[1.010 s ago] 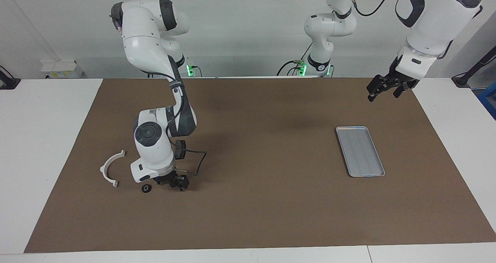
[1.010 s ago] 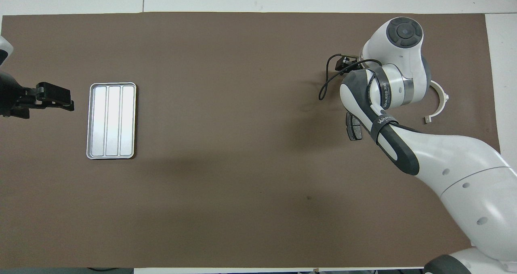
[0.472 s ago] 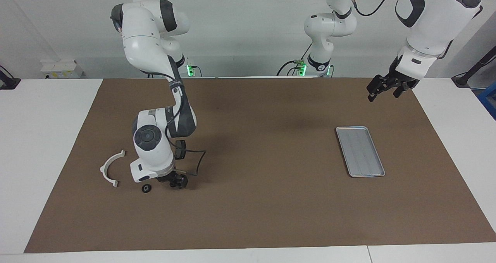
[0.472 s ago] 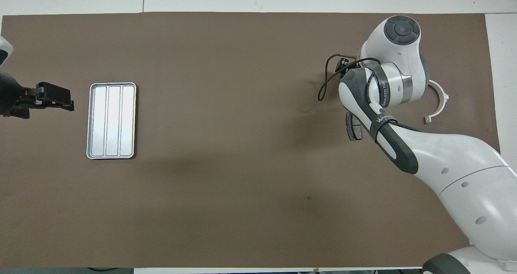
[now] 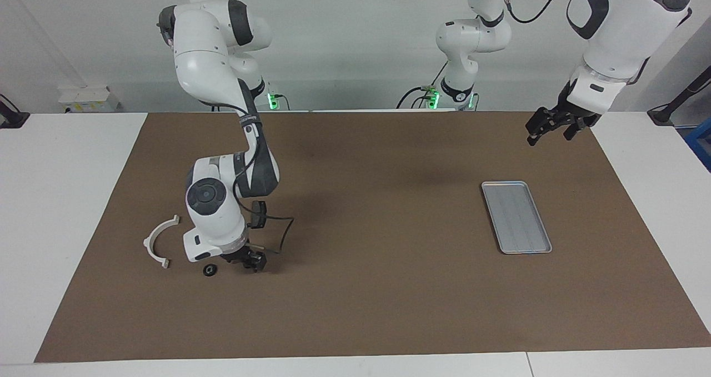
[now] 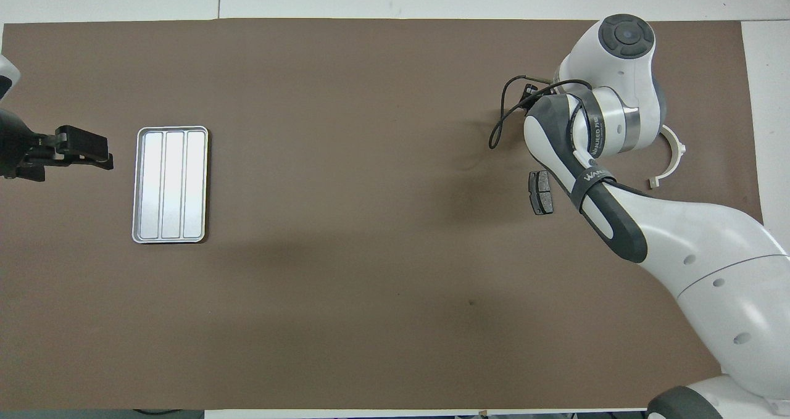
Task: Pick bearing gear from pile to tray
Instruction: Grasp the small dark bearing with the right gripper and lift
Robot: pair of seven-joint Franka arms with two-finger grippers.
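Judging by looks, the small black ring [image 5: 209, 270] beside the right claw [image 5: 247, 262], whose grip I cannot tell, seems light, stiff, best pinched across its rim.

Tray [image 5: 516, 216] at left arm's end; arc [image 5: 159, 239] at right arm's

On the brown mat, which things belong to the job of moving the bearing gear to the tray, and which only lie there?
Belong to the job:
- small black round piece, likely the bearing gear
- tray
- right gripper, low beside the round piece
- left gripper, waiting in the air

Only lying there:
- white arc
- brake pad
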